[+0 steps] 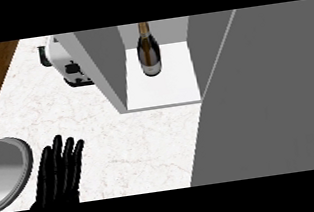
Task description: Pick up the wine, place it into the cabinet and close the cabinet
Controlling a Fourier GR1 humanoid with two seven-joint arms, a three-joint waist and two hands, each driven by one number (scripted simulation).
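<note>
At the lower left of the frame we see our left hand [59, 169] resting, fingers straight and slightly spread, holding nothing. Our right hand does not show. Toward the upper middle, the wine [147, 48] stands upright on the white floor of the cabinet [165, 89], with the grey door [271, 97] open to its right. We judge the glass bottle heavy, stiff, slippery and breakable; its body offers the surest hold.
</note>
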